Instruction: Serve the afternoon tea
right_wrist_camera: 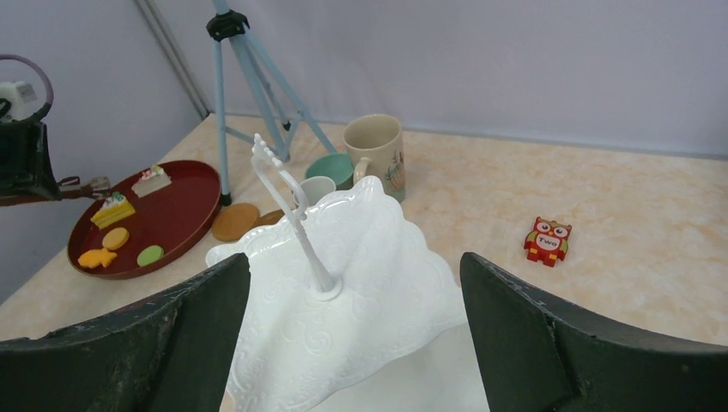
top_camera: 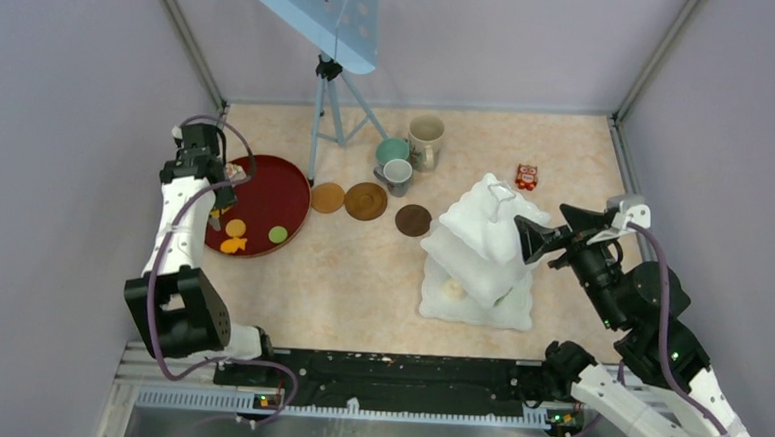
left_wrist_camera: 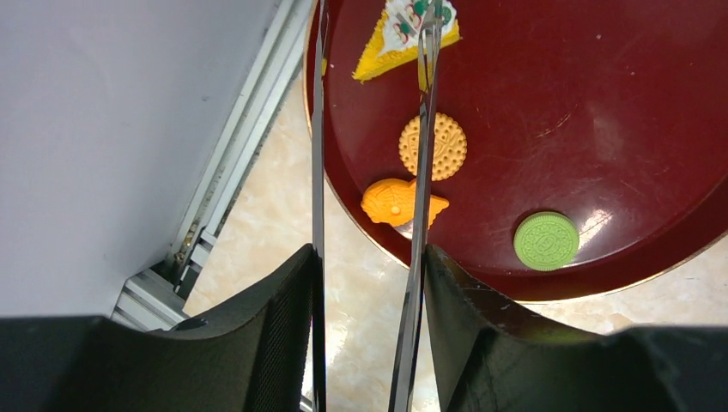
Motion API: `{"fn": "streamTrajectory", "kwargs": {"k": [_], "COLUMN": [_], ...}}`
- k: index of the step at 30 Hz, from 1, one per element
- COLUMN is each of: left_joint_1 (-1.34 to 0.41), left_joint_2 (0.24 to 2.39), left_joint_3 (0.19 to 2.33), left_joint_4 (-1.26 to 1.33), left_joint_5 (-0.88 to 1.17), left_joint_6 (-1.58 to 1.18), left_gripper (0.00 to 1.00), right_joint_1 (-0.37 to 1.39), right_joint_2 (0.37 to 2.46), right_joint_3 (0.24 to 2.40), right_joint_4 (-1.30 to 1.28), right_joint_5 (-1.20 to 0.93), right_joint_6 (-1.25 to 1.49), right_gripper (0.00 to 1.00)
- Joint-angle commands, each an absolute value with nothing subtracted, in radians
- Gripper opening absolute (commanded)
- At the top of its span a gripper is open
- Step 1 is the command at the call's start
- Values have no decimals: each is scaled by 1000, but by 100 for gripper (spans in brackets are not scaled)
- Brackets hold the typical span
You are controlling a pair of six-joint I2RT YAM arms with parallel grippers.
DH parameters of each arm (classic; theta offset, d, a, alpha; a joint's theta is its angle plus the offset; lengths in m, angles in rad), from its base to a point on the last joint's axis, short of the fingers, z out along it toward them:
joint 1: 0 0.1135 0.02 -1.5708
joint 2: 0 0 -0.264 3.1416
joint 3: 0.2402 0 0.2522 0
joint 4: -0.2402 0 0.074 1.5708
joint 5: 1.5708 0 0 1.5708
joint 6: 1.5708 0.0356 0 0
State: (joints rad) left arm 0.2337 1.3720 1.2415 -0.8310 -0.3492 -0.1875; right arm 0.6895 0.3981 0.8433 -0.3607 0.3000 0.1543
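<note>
My left gripper (left_wrist_camera: 371,257) hangs over the tray's left edge (top_camera: 208,191), part open around the metal tongs (left_wrist_camera: 421,172), one thin arm lying against each finger. The tong ends reach a yellow cake slice (left_wrist_camera: 403,34). Below it lie a round orange cookie (left_wrist_camera: 433,146), an orange fish cookie (left_wrist_camera: 402,203) and a green cookie (left_wrist_camera: 547,241). My right gripper (right_wrist_camera: 352,266) stands open just above the white tiered stand (top_camera: 477,243), holding nothing. A small pale cake (top_camera: 453,289) sits on the lowest tier. Beige (top_camera: 426,138), teal (top_camera: 391,151) and grey (top_camera: 398,174) mugs stand behind three brown coasters (top_camera: 365,200).
The round dark-red tray (top_camera: 275,188) lies at the left, close to the wall and frame rail (left_wrist_camera: 232,163). A blue tripod (top_camera: 325,105) stands behind it. A red owl toy (top_camera: 526,177) lies behind the stand. Another cake slice (right_wrist_camera: 154,180) sits at the tray's far side.
</note>
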Motion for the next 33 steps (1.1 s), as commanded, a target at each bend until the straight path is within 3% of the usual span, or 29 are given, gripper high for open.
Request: {"fn": "streamTrajectory", "kwargs": {"k": [1,9,17,25,33], "left_joint_1": [242,244,243,244,244], "left_joint_2": [1415,1464,1371,1452,1522], "left_joint_3": [1276,1296,1317,1343,1332], "left_joint_4": [-799,-788,-817,-878,-878], "left_joint_5": [-311,-397,-317,-503,-537], "left_joint_6": [-153,-161,-169,-147,-130], "left_gripper": [53,50,49,48,46], "right_joint_1": [744,822,861,868,870], "right_joint_2": [374,364,358,347,344], "right_joint_3": [834,826,810,811,813], "right_joint_4": [-337,-334,-321,-332,-334], "right_joint_5": [373,438,467,478,488], "right_joint_6": [95,53,40,36,31], "right_gripper": [90,91,92,93,93]}}
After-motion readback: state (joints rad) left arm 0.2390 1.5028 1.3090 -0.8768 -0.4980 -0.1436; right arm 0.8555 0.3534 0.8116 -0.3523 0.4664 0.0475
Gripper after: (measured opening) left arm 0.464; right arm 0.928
